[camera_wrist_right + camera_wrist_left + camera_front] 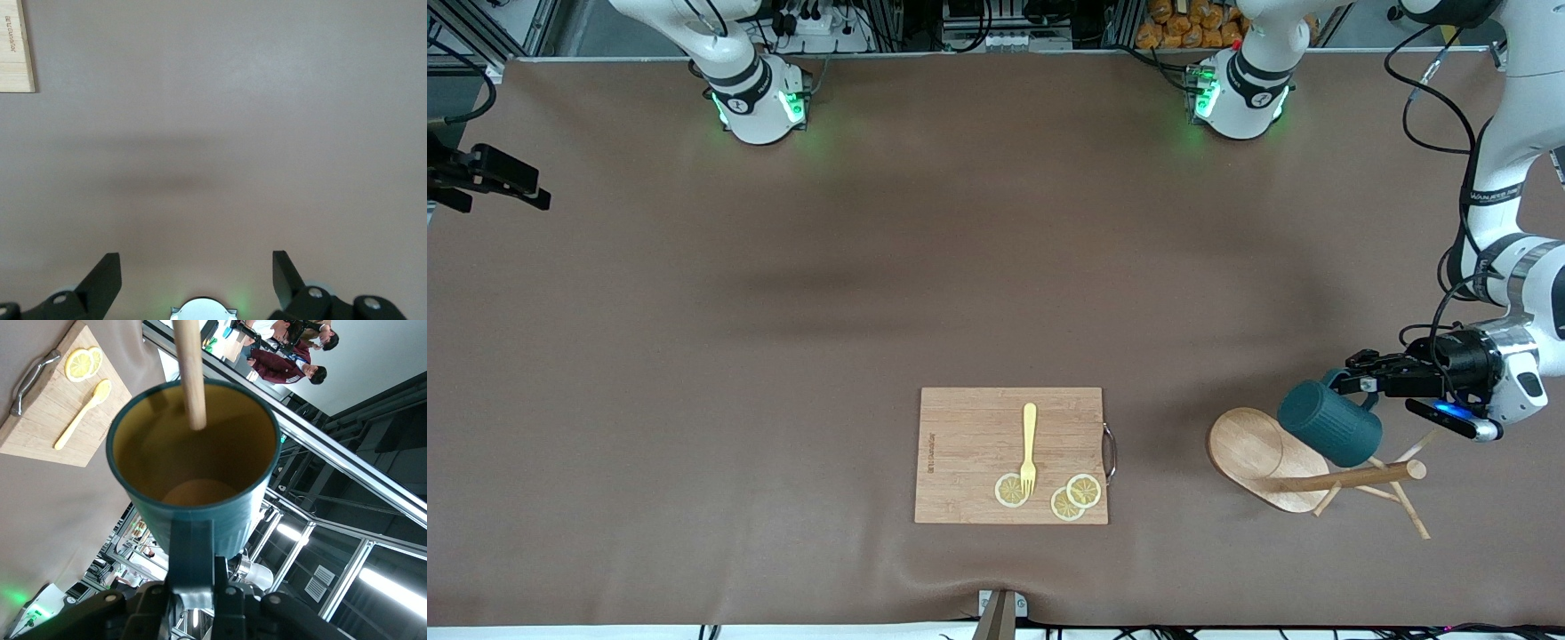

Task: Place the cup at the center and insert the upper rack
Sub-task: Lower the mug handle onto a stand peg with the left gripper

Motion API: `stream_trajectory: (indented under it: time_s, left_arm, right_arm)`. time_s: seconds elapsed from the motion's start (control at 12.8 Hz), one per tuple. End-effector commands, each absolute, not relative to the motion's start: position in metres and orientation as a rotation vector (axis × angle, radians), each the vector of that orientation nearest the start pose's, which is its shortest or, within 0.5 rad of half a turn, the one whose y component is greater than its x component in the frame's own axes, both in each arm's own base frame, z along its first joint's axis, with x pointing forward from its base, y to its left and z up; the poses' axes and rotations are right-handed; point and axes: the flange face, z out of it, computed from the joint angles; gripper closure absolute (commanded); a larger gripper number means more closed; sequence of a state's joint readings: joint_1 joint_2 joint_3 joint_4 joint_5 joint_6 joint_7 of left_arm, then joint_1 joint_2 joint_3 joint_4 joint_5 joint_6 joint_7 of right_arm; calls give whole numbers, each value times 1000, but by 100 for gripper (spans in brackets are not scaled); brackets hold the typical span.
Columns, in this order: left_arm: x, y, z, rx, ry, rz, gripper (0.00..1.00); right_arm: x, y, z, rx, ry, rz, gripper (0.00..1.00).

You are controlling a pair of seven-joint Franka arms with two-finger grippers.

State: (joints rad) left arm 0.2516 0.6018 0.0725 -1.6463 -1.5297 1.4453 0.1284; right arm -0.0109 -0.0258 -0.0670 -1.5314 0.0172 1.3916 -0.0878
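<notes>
Left gripper: clenched on the cup's loop handle, holding the cup aloft over the mug tree at the left arm's end of the table.
Cup: dark teal mug, ribbed, mustard inside; it sits straight out from the jaws, tilted, mouth toward the pole tip.
Mug tree: stands upright, oval base flat on the table, pole rising with pegs sticking out from it.
Right gripper: jaws spread, nothing between them, bare table below; this arm waits.
Handling: the mug is probably ceramic, rigid, breakable and glazed-slick; the handle grip looks apt to swing. The tree seems light and stiff; its pole is the likeliest hold.
Hard to make out: the finger pads are hidden by the handle; in the left wrist view the pole's end overlaps the cup's mouth, and contact cannot be judged.
Elsewhere: cutting board with yellow fork and lemon slices.
</notes>
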Motion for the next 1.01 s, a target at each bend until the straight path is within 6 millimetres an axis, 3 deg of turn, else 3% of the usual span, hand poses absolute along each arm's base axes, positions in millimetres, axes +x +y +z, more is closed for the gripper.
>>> stream_trajectory:
  time_s: [0.0, 0.39, 0.94]
  left_arm:
    - [662, 93, 310, 1442, 540, -238, 100]
    - [660, 101, 283, 1435, 507, -176, 100]
    - [658, 113, 273, 1399, 522, -156, 100]
  right_arm:
    - [524, -37, 644, -3106, -35, 181, 0]
    - [524, -39, 645, -3106, -30, 178, 0]
    - [524, -39, 645, -3105, -30, 175, 0]
